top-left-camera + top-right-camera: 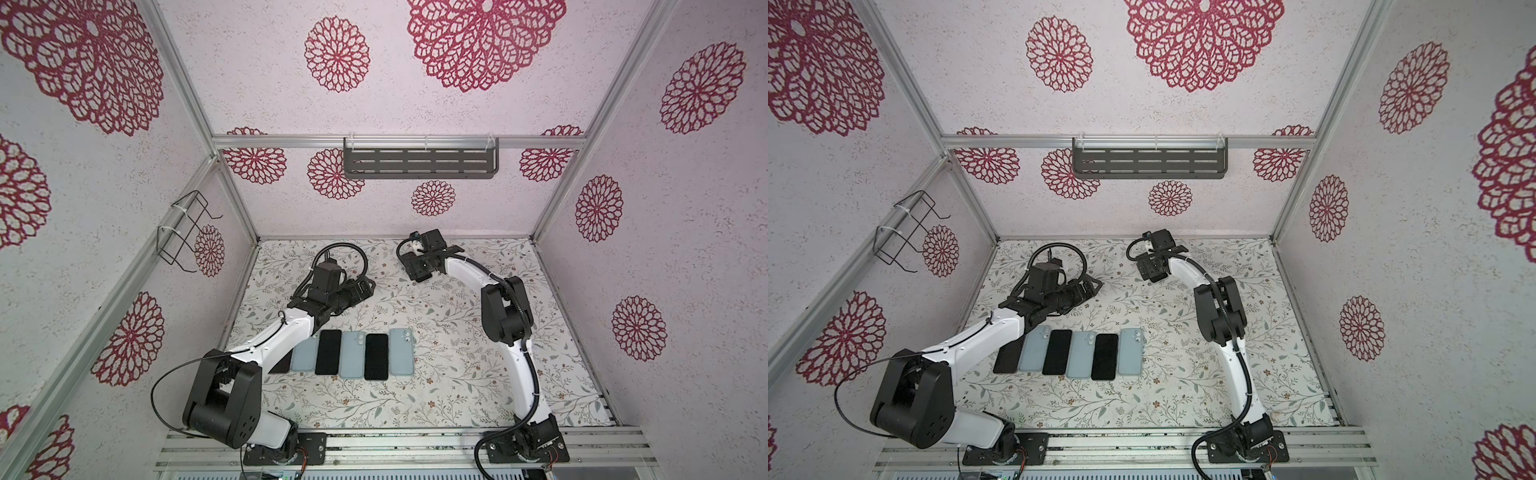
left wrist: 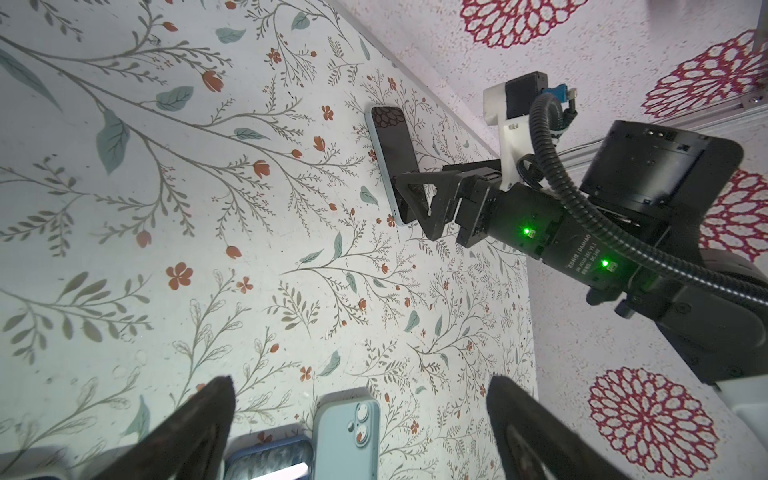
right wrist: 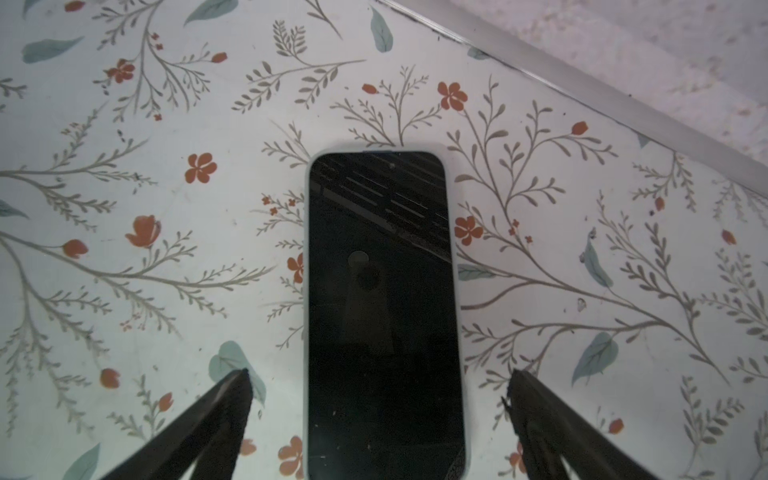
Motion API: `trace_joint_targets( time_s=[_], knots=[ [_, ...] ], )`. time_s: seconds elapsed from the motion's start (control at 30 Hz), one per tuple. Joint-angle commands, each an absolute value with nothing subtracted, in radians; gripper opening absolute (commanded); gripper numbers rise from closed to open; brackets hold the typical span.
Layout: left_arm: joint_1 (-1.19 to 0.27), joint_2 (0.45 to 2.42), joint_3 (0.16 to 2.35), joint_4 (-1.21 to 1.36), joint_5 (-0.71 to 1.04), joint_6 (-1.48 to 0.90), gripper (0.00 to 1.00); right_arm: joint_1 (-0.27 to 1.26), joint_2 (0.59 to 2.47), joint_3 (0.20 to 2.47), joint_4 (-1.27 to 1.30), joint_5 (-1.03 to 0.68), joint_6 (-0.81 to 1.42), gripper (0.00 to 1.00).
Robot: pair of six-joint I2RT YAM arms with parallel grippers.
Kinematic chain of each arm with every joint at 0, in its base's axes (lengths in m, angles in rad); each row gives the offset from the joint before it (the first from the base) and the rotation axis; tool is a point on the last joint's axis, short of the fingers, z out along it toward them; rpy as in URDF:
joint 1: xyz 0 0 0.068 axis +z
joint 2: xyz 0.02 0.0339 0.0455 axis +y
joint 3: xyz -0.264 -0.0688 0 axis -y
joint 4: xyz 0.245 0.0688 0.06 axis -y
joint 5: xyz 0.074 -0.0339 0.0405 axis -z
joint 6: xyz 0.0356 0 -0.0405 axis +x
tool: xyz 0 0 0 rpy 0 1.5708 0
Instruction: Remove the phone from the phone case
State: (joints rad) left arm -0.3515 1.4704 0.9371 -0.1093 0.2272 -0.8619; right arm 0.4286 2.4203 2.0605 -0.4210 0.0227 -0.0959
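A phone (image 3: 382,311) lies screen up in a light blue phone case (image 3: 306,291) on the flowered cloth near the back wall. My right gripper (image 3: 380,374) hangs open over its near end, one finger on each side and neither touching it. In the left wrist view the same phone (image 2: 392,162) lies under the right gripper (image 2: 409,195). In both top views the right gripper (image 1: 417,272) (image 1: 1152,272) hides part of the phone. My left gripper (image 2: 361,380) (image 1: 368,286) is open and empty, above the cloth behind the row of phones.
A row of black-screened phones (image 1: 328,352) and light blue backs with camera holes (image 1: 401,351) lies mid-table, its left end under the left arm. A slotted grey shelf (image 1: 419,164) hangs on the back wall. A wire basket (image 1: 185,232) hangs on the left wall.
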Motion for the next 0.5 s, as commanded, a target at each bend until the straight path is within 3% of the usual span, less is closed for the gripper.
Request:
trace_joint_targets(
  time_s=[0.0, 0.47],
  knots=[
    [-0.341, 1.446, 0.925, -0.094, 0.233, -0.857, 0.99, 0.422, 2.447, 2.144, -0.474, 0.041, -0.128, 0.99],
    [-0.337, 1.439, 0.922, -0.092, 0.239, -0.867, 0.99, 0.419, 2.536, 2.199, -0.539, 0.025, -0.17, 0.98]
  ],
)
